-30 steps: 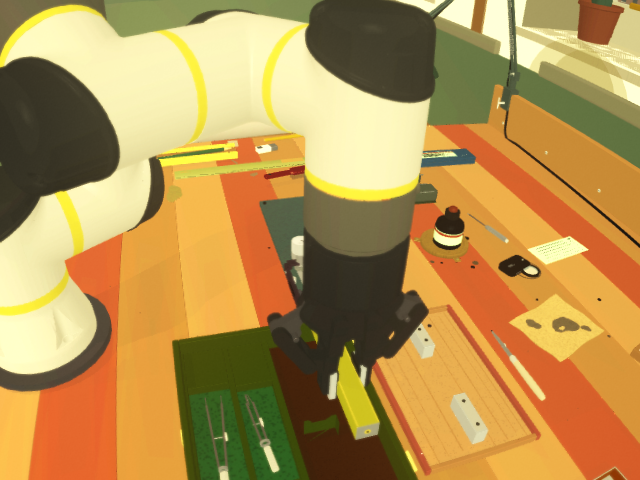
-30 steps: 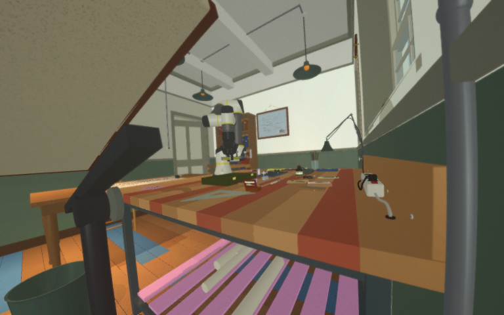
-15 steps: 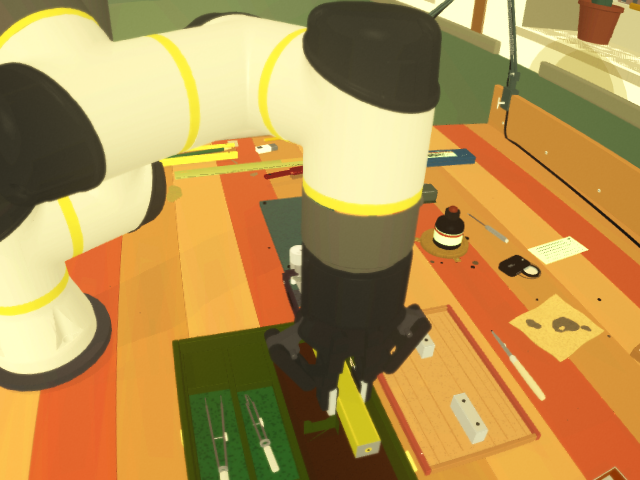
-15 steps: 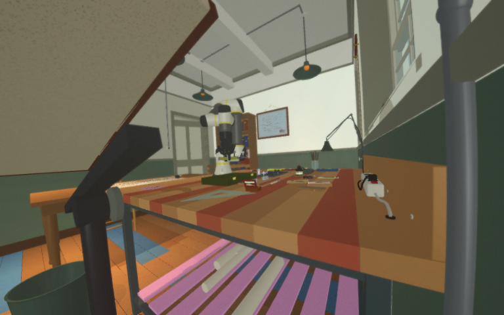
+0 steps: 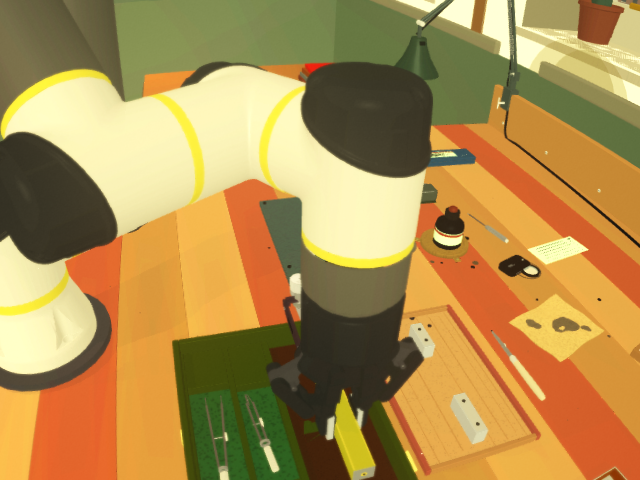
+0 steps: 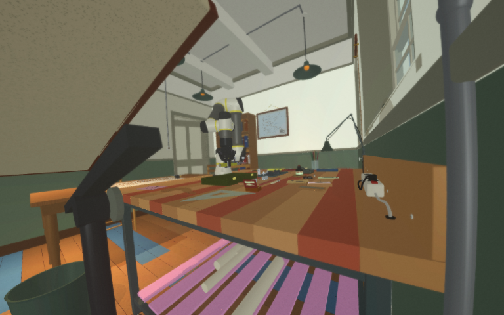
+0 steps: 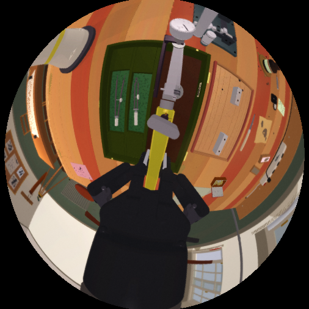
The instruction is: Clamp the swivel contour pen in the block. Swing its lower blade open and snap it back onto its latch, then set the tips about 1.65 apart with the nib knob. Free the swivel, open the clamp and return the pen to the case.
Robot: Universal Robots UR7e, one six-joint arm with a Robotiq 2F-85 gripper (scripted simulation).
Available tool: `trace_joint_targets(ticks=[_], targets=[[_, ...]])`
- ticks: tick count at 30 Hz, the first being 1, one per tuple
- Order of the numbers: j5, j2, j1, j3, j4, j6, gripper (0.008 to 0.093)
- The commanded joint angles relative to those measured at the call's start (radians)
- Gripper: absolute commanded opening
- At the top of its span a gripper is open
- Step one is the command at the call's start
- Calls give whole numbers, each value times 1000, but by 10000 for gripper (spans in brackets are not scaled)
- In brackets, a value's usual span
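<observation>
My gripper (image 5: 344, 419) (image 7: 155, 160) (image 6: 225, 162) hangs above the brown right-hand bay of the open green case (image 5: 289, 403) (image 7: 152, 100) (image 6: 219, 180). The swivel contour pen (image 5: 354, 439) (image 7: 166, 100) has a yellow handle, a grey collar and a pale grey front part that ends in a white round knob (image 7: 182, 27), with a dark thin blade (image 7: 160, 65) along its left side. It points toward the far end of the case, clear of the case floor. Two drafting instruments (image 5: 217, 439) (image 7: 125, 97) lie in the green-lined bays to the left. My fingers are closed on the pen's yellow handle.
Behind the case lies a dark grey plate (image 5: 283, 232) with a white cylinder (image 7: 208, 37) on it, partly hidden by my arm. To the right sits a red-rimmed tray (image 5: 460, 387) (image 7: 224, 111) with two grey blocks. An ink bottle (image 5: 447, 231) and small tools lie further right.
</observation>
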Motion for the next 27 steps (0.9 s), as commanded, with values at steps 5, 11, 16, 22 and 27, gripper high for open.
trace_joint_targets(ticks=[5,11,16,22,27], targets=[[0,46,0,31,-79,0,80],[0,100,0,59,-162,0,80],[0,125,0,70,-199,0,80],[0,131,0,73,-208,0,80],[0,131,0,73,-209,0,80]])
